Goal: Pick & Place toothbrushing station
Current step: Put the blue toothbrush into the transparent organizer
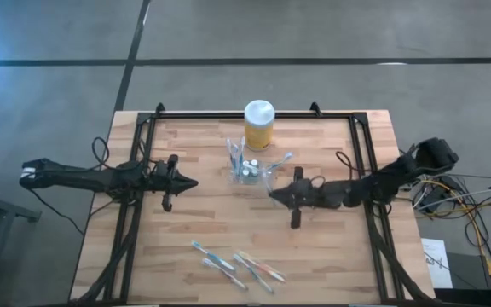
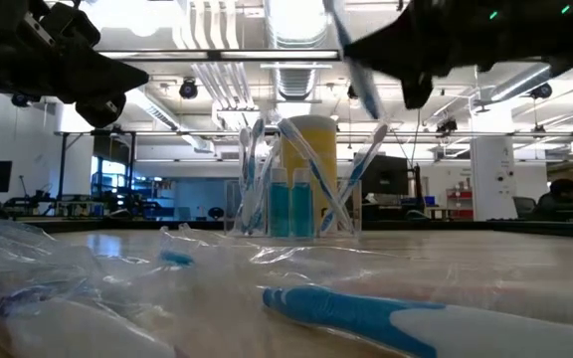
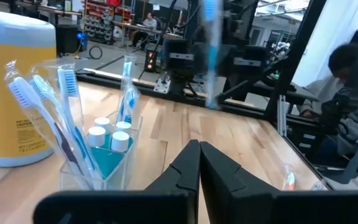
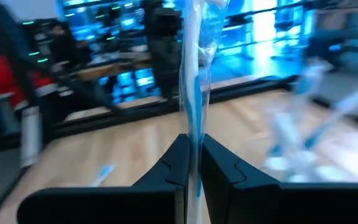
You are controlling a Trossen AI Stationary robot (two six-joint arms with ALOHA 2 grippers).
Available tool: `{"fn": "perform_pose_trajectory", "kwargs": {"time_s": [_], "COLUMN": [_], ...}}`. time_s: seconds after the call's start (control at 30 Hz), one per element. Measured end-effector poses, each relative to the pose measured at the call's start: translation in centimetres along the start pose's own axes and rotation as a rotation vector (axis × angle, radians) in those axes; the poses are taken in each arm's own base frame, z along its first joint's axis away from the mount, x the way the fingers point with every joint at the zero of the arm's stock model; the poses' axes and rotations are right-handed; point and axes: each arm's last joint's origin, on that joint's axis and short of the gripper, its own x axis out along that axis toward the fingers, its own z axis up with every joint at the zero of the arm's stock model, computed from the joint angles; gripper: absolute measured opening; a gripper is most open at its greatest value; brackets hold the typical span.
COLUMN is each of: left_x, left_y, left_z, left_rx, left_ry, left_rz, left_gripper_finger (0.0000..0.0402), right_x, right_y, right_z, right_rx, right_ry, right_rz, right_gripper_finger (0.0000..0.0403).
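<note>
Flanking the toothbrushing station (image 1: 247, 167): yellow jar (image 1: 258, 125).

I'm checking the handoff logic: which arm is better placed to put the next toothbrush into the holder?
The right. Its gripper is already shut on a wrapped blue toothbrush, just beside the clear holder. The left gripper is shut, holds nothing, and hangs farther off.

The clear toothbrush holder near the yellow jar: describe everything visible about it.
The clear toothbrush holder is a small see-through plastic cup standing upright on the wooden table, just in front of the yellow jar. Inside it, blue-and-white wrapped toothbrushes lean outward, rising above its rim, beside small tubes with white caps and teal contents. Neither end effector touches it; the right end effector holds a wrapped toothbrush close by.
</note>
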Motion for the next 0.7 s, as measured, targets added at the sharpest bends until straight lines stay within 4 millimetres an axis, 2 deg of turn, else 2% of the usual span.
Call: {"fn": "perform_pose_trajectory", "kwargs": {"time_s": [0.17,0.4,0.7], "left_x": [0.0,-0.1,-0.1], "left_y": [0.0,0.3,0.3], "left_z": [-0.1,-1.2,-1.3], "left_rx": [0.018,0.019,-0.008], "left_ry": [0.003,0.031,0.023], "left_rz": [0.001,0.008,0.004], "left_gripper_finger": [0.0014,0.0014,0.0014], "right_x": [1.5,3.7,5.4], "right_y": [-1.9,-3.3,-4.6], "right_z": [-0.7,-1.1,-3.8], "right_rx": [-0.043,-0.173,-0.244], "right_ry": [-0.047,-0.134,-0.078], "right_rz": [-0.130,-0.345,-0.502], "right_gripper_finger": [0.0018,0.0018,0.0018]}}
